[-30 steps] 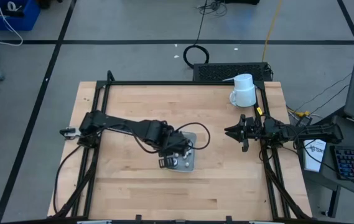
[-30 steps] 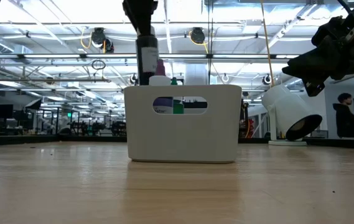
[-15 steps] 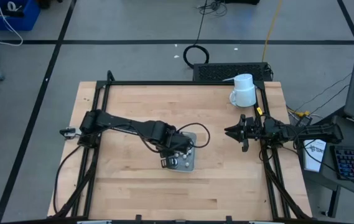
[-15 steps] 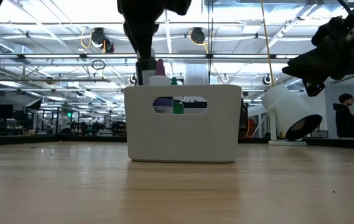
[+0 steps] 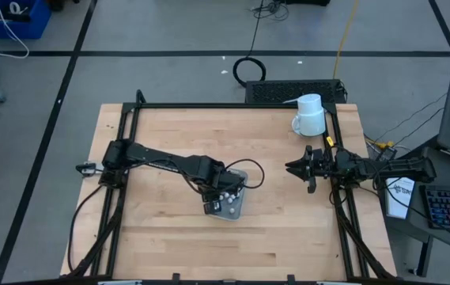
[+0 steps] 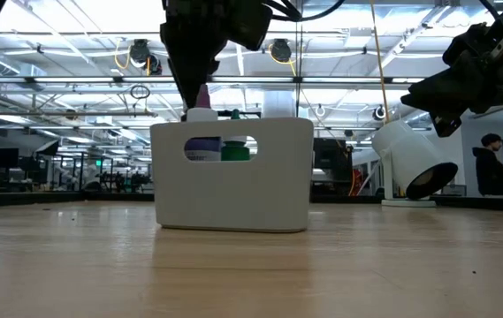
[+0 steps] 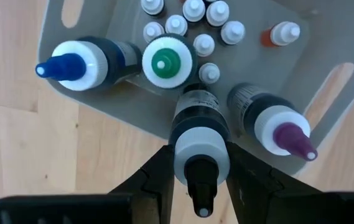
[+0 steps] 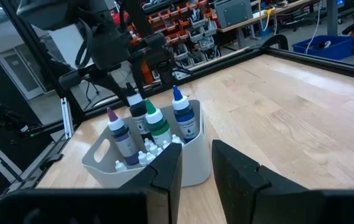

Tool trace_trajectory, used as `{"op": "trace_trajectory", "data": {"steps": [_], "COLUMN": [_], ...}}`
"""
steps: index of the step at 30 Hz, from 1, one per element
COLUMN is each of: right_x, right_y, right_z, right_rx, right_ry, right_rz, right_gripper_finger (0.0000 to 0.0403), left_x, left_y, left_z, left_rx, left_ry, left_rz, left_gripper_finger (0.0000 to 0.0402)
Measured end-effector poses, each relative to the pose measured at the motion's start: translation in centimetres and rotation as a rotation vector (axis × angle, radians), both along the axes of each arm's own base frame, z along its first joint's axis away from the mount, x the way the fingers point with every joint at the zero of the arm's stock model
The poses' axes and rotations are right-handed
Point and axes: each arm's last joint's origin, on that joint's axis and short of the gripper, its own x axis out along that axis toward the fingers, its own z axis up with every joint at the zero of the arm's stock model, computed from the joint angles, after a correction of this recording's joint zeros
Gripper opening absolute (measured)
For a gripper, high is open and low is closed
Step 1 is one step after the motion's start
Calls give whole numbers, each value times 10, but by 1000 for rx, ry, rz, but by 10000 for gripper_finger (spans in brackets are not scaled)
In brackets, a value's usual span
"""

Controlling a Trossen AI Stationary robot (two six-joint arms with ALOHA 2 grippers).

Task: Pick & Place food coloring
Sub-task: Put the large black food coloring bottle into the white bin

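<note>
Left pincer (image 7: 201,180) is closed on a dark bottle with a white collar and black nozzle (image 7: 200,140), held upright at the rim of a pale grey plastic caddy with handle slots (image 7: 96,99). The caddy stands near the middle of the light wooden table (image 5: 169,245). Inside it are a blue-tipped bottle (image 7: 77,62), a green-capped bottle (image 7: 166,61), a purple-tipped bottle (image 7: 276,127), one small orange-bodied bottle (image 7: 279,34) and a cluster of tiny white-capped bottles (image 7: 192,22). Right pincer (image 5: 292,167) hangs above the table's right edge, well apart from the caddy, fingers slightly parted, holding nothing. A white lamp-like cylinder stands at the far right corner.
</note>
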Motion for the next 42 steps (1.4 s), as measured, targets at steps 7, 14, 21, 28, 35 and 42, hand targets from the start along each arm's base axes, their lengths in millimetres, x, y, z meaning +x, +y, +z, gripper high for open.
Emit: {"op": "trace_trajectory", "data": {"steps": [7, 14, 21, 28, 35, 42], "right_x": [0, 0, 0, 0, 0, 0], "right_y": [0, 0, 0, 0, 0, 0], "right_z": [0, 0, 0, 0, 0, 0], "right_rx": [0, 0, 0, 0, 0, 0], "right_ry": [-1, 0, 0, 0, 0, 0], "right_rz": [0, 0, 0, 0, 0, 0], "right_gripper_finger": [77, 77, 77, 77, 77, 77], "left_x": [1, 1, 0, 1, 2, 2], "left_y": [0, 0, 6, 7, 7, 6], "left_z": [0, -9, -27, -29, -29, -30], "left_rx": [-2, -11, -51, -54, -58, -80], "left_ry": [-12, -11, 10, 5, -7, 2], "left_rz": [0, 2, 19, 16, 17, 31], "left_gripper_finger": [119, 119, 119, 119, 119, 230]}}
